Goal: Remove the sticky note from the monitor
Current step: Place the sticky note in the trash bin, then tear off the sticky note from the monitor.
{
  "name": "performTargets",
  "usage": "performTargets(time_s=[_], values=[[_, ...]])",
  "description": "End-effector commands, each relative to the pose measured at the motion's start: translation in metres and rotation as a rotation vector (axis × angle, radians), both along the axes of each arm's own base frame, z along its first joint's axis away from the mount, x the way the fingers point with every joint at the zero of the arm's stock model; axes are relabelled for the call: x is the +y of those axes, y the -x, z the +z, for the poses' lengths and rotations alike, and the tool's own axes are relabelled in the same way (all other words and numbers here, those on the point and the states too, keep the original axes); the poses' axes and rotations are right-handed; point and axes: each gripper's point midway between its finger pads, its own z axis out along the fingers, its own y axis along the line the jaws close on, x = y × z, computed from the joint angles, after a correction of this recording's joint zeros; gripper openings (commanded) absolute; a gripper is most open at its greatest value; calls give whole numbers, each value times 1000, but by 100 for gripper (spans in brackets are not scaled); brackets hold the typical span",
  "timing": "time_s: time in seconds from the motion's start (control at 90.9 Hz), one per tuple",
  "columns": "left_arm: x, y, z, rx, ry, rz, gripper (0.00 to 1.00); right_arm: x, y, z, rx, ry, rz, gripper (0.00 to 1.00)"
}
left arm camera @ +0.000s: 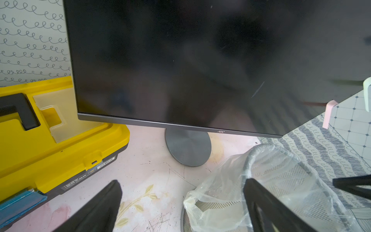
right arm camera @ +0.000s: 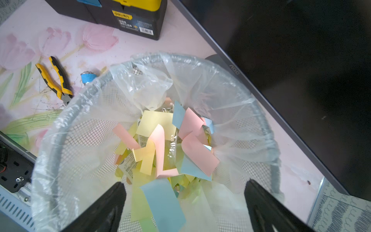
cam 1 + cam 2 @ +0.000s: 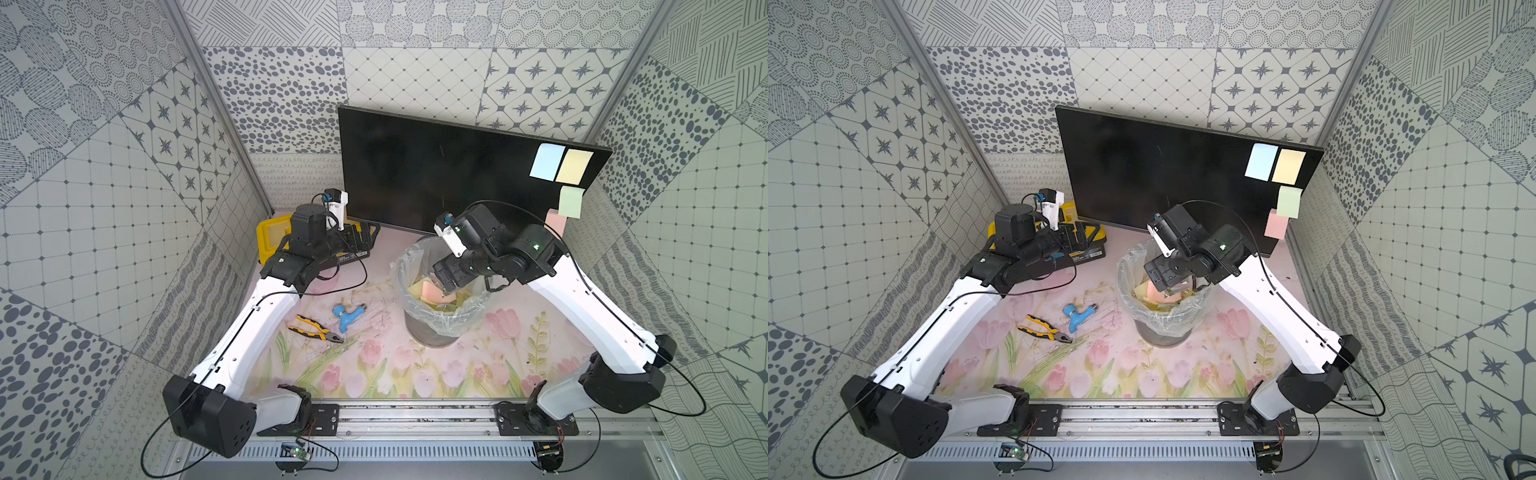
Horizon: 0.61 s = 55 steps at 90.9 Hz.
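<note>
Monitor: big flat glossy black monitor, upright at the back of the table.
Notes: pale blue square paper sticky note and yellow sticky note sit side by side near its upper right corner. The green sticky note and pink sticky note hang off the right edge below.
Right pincer: jaws spread wide and empty, over the grey mesh wastebasket with a clear liner and loose notes inside.
Left pincer: wide too, empty, by the yellow plastic toolbox.
Handling: the paper's feather-light and floppy, probably only lightly stuck. I'd pinch an overhanging free edge and peel. Green looks easiest.
Watch out: the glossy screen probably scratches easily.
</note>
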Motion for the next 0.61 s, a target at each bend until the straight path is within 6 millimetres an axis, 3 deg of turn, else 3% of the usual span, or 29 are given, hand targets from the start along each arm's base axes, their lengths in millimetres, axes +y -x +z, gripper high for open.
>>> performTargets(time_s=[0.0, 0.297, 0.407, 0.594], values=[[-15, -3, 38, -76, -11, -80, 99, -19, -2, 51, -128, -80, -45, 97], [-59, -5, 97, -154, 88, -170, 99, -60, -13, 142, -321, -333, -172, 97], [-78, -5, 107, -157, 152, -223, 99, -79, -12, 164, -360, -448, -214, 97], [-114, -13, 102, -126, 181, -292, 99, -111, -7, 201, -431, -662, -252, 97]])
